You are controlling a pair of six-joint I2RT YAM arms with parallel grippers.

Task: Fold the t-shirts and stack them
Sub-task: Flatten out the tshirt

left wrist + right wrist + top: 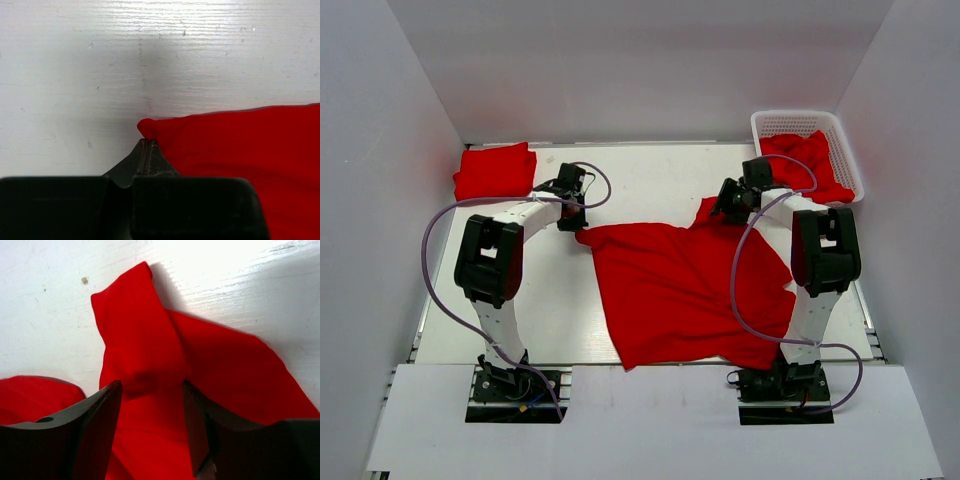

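A red t-shirt (685,290) lies spread and rumpled on the white table (650,180). My left gripper (578,224) is shut on its far left corner; in the left wrist view the corner (148,128) pokes out past the closed fingertips (146,142). My right gripper (724,212) is open over the shirt's far right part, the fingers (107,405) straddling a bunched fold of cloth (145,365). A folded red t-shirt (495,170) lies at the far left. Another red t-shirt (805,165) sits in the white basket (845,140).
The white lattice basket stands at the far right corner. White walls (380,150) enclose the table on three sides. Purple cables (435,260) loop beside both arms.
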